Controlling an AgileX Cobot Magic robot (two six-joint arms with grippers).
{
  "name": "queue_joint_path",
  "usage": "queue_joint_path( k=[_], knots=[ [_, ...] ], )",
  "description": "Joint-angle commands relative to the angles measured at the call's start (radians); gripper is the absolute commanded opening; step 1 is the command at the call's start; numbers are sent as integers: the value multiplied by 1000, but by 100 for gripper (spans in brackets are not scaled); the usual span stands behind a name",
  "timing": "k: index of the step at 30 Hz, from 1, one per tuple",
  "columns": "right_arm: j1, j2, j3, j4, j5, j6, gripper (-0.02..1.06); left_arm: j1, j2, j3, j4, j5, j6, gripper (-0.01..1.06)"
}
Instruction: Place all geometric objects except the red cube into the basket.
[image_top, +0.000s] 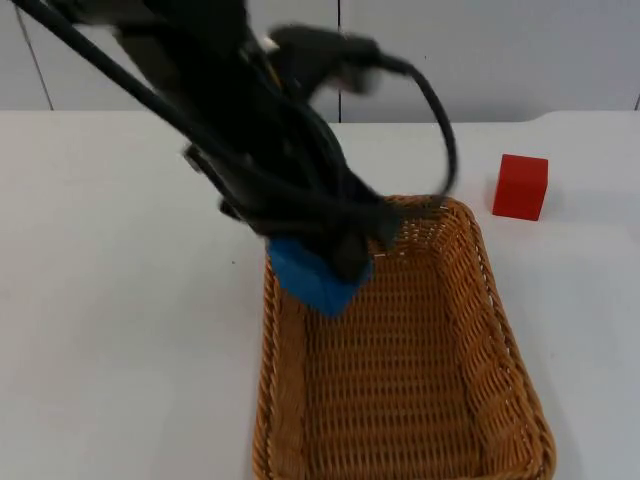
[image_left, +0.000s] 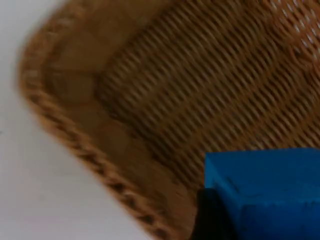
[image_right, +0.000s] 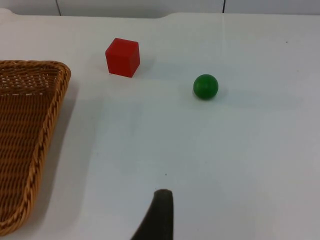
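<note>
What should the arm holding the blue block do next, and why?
Probably lower a little and let go: the left gripper holds the blue block over the basket, just inside its far corner. The green ball waits on the table.

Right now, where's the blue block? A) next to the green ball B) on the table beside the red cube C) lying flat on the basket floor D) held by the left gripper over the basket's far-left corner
D: the left gripper holds the blue block above the far-left corner of the basket, not yet released.
</note>
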Motion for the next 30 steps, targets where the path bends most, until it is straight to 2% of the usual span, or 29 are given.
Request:
queue_joint_path(
  k=[1, 6, 17, 20, 22, 23, 27, 28, 29, 30],
  knots=[
    [-6, -1, 2, 3, -9, -8, 78, -62, 30, -10, 30, 6, 1, 0],
    [-6, -1, 2, 3, -9, -8, 78, -142, 86, -10, 89, -34, -15, 0],
    [-6, -1, 2, 3, -9, -9, 78, -155, 171, -10, 101, -40, -15, 1],
    [-6, -1, 2, 3, -9, -9, 78, -155, 171, -10, 91, -40, -15, 21],
    [-6, -1, 2, 3, -9, -9, 78, -155, 171, -10, 79, -27, -15, 45],
    [-6, -1, 2, 3, -9, -9, 78, -155, 171, -10, 79, -27, -15, 45],
    [-6, -1, 2, 3, -9, -9, 78, -155, 171, -21, 74, 23, -15, 97],
    [-6, -1, 2, 3, -9, -9, 78, -155, 171, -21, 74, 23, -15, 97],
    [-6, -1, 2, 3, -9, -9, 78, -155, 169, -31, 73, 40, -15, 104],
    [-6, -1, 2, 3, -9, -9, 78, -155, 164, -39, 70, 55, -15, 105]
  ],
)
